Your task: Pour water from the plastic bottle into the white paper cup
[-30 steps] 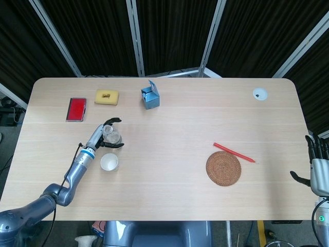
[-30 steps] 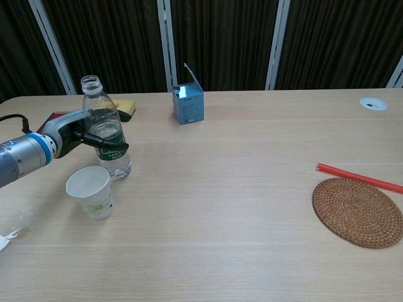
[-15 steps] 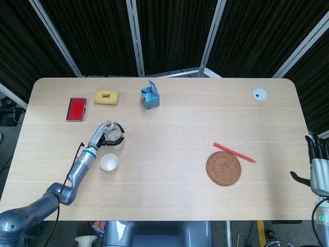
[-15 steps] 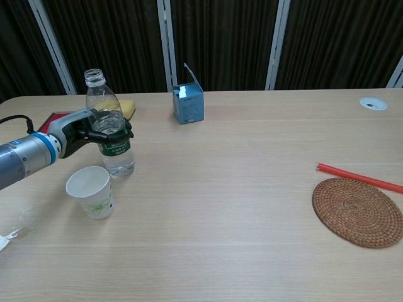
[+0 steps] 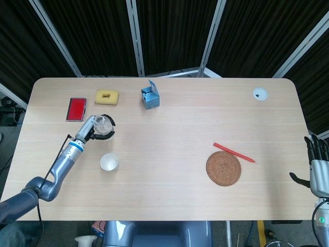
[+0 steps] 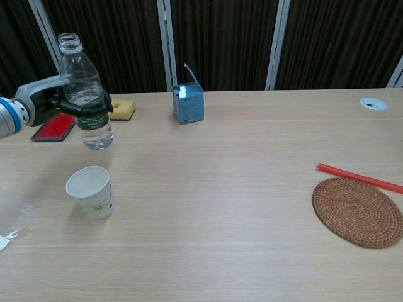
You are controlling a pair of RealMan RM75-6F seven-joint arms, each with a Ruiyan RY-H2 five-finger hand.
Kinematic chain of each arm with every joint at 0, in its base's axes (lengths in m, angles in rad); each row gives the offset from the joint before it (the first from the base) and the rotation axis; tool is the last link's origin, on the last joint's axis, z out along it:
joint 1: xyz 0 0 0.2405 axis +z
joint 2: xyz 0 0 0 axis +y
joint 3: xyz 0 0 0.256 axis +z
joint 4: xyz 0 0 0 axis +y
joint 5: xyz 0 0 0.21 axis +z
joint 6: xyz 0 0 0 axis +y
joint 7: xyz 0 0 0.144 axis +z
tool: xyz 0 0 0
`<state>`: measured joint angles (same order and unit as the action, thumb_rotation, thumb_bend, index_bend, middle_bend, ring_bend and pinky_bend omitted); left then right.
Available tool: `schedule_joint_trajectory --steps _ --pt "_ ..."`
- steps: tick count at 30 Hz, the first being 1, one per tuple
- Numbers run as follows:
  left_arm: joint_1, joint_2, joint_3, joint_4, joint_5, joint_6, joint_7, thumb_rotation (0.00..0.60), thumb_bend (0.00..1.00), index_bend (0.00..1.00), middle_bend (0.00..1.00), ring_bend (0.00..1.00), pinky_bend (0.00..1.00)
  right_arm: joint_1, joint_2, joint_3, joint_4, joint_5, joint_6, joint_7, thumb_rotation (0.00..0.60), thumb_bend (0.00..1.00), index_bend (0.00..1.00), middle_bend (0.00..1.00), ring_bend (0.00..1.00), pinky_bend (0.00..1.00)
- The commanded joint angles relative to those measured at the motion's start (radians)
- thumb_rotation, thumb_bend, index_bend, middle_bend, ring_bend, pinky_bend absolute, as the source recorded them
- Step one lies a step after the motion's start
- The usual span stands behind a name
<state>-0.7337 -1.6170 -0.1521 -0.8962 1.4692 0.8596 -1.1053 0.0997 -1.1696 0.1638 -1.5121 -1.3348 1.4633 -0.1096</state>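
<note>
Above the desk (image 6: 252, 189), the left robot hand (image 6: 53, 100) grips the uncapped bottle (image 6: 85, 94) upright, behind the cup (image 6: 91, 192). The right robot hand (image 5: 316, 167) hangs off the desk's edge, fingers spread.

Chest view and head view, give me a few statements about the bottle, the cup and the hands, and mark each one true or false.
1. The left hand holds the plastic bottle upright, clear of the table. True.
2. The bottle still has its cap on. False: its neck is open.
3. The white paper cup lies on its side. False: it stands upright, mouth up.
4. The right hand holds the red straw. False: it holds nothing, at the table's right edge; the straw lies beside the woven coaster.
5. Some water shows in the bottle. True.
</note>
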Motion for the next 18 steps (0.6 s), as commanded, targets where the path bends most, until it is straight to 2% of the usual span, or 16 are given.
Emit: schedule_joint_trajectory --steps 1,5,9,14,18 --pt "0.013 0.124 0.050 -0.065 0.040 -0.017 0.028 0.600 0.55 0.58 0.44 0.29 0.33 -0.002 0.000 -0.004 -0.005 -0.008 0.006 -0.005 0.600 0.00 0.00 0.00 0.00 0.00" --pt "0.042 0.211 0.100 -0.078 0.059 -0.019 0.079 0.600 0.55 0.58 0.44 0.29 0.34 -0.003 0.000 -0.007 -0.013 -0.017 0.015 -0.013 0.600 0.00 0.00 0.00 0.00 0.00" --pt "0.066 0.260 0.151 -0.061 0.081 -0.029 0.114 0.600 0.55 0.58 0.44 0.29 0.33 -0.003 -0.001 -0.010 -0.022 -0.023 0.019 -0.021 0.600 0.00 0.00 0.00 0.00 0.00" --pt "0.080 0.275 0.206 -0.014 0.103 -0.063 0.153 0.600 0.54 0.58 0.44 0.29 0.34 -0.002 0.001 -0.008 -0.027 -0.021 0.019 -0.029 0.600 0.00 0.00 0.00 0.00 0.00" --pt "0.082 0.252 0.234 0.032 0.123 -0.073 0.234 0.600 0.54 0.58 0.44 0.29 0.34 -0.003 0.005 -0.003 -0.032 -0.014 0.021 -0.028 0.600 0.00 0.00 0.00 0.00 0.00"
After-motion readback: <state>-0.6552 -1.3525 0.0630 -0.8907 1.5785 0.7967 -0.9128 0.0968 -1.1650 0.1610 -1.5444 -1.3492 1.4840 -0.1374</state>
